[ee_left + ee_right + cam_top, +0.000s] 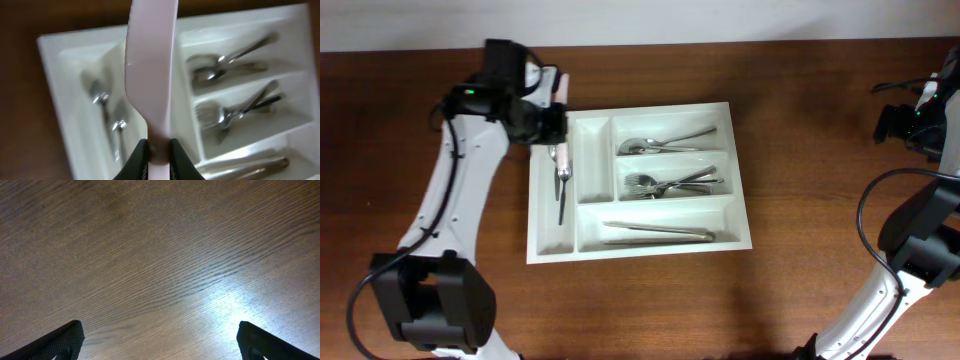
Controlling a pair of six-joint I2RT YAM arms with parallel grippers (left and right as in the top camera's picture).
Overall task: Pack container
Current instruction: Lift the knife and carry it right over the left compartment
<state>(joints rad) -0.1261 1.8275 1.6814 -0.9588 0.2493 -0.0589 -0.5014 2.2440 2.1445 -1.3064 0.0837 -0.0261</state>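
wood table [160,250], right pincer [160,339] spread wide

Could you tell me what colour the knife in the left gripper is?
Pale pink; the knife shows best in the left wrist view.

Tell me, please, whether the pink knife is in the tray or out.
Out: the left gripper clamps the pink knife near its middle, clear of the tray.
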